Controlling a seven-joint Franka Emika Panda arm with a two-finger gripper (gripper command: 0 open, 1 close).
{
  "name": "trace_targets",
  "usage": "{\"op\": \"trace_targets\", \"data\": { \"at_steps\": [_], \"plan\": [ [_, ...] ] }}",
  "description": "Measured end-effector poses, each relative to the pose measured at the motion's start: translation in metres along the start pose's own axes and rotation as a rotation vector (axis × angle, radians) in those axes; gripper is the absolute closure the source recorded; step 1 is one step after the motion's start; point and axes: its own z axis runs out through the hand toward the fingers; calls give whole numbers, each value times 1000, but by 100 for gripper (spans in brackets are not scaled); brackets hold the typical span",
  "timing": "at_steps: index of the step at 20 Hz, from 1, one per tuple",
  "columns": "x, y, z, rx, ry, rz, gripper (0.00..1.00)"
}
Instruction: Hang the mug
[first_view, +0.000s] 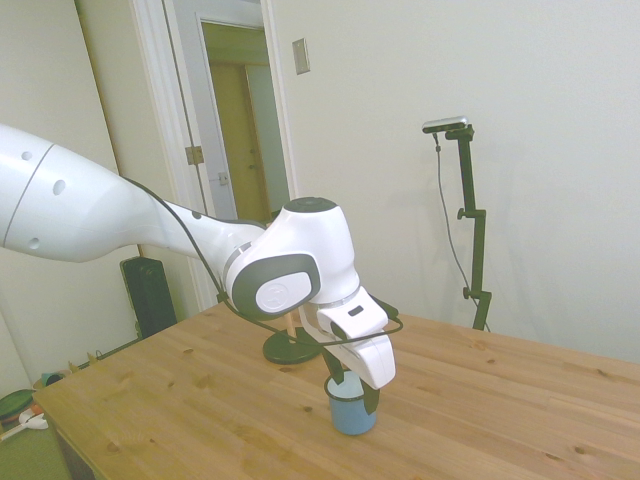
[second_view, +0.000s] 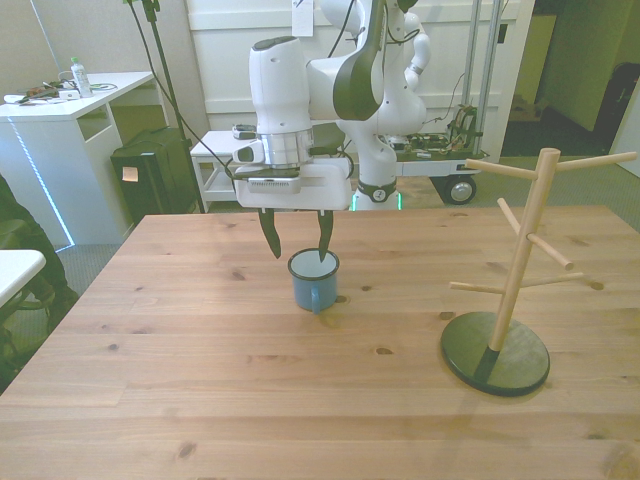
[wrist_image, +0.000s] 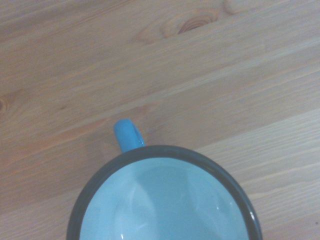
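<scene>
The light-blue mug (second_view: 314, 279) with a dark rim stands upright on the wooden table (second_view: 200, 380), its handle toward the camera in the front view. My gripper (second_view: 297, 243) hangs open just above and slightly behind the mug's rim, its two dark fingers spread about a mug's width. In the side view the mug (first_view: 351, 414) sits right under the gripper (first_view: 352, 386). The wrist view shows the mug's rim and pale interior (wrist_image: 165, 200) from close above, handle (wrist_image: 127, 135) sticking out. The wooden rack (second_view: 520, 270) with pegs stands on a dark round base at the front view's right.
Behind the arm in the side view the rack's dark base (first_view: 290, 347) shows. Beyond the table's far edge stand a white cart (second_view: 235, 150) and a white desk (second_view: 60, 110) at the front view's left.
</scene>
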Motion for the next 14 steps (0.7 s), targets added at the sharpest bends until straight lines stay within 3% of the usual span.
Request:
{"op": "trace_targets", "data": {
  "at_steps": [14],
  "plan": [
    [-2,1,20,-18,-9,2,100]
  ]
}}
